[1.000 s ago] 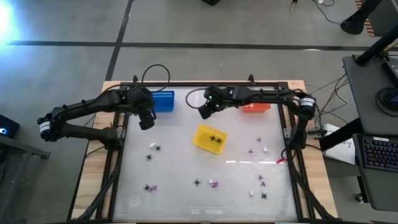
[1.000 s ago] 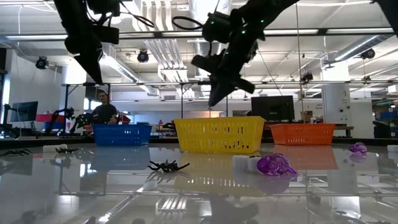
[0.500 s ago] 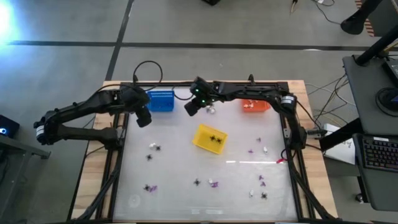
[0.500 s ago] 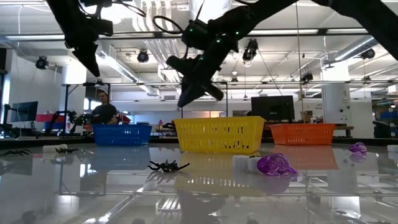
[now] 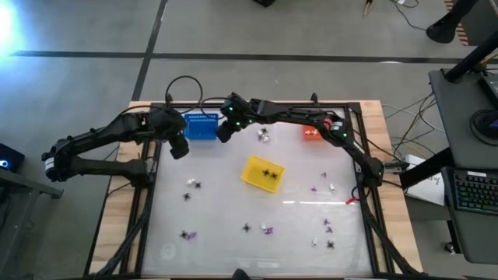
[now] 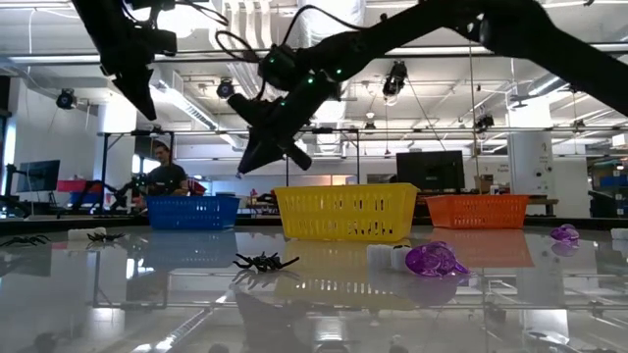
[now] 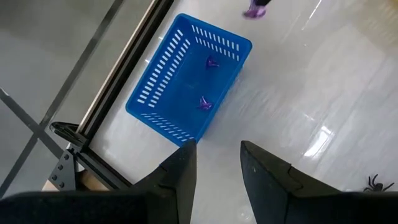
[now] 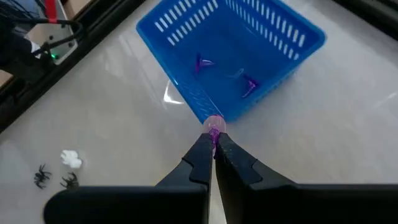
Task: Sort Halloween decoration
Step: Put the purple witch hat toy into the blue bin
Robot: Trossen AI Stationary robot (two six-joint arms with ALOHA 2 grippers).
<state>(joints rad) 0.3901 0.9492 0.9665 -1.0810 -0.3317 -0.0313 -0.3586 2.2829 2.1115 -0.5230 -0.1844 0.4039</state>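
Right wrist view: the right gripper (image 8: 212, 148), jaws clamped on a purple piece (image 8: 214, 126), hangs just beside the blue basket (image 8: 186, 34)'s near wall; the left gripper (image 7: 214, 165), jaws apart, waits nearby.

Both arms were black, built of slim tube-like links joined by thicker round joints. The left arm (image 5: 109, 138) carried a pale band at its elbow, and a thin black cable looped above its wrist. The right arm (image 5: 299, 118) showed small green lights near its wrist and a red mark further back along the link. Each arm ended in two flat, tapering black fingers (image 7: 180, 177), matte and smooth, with squared shoulders behind them.
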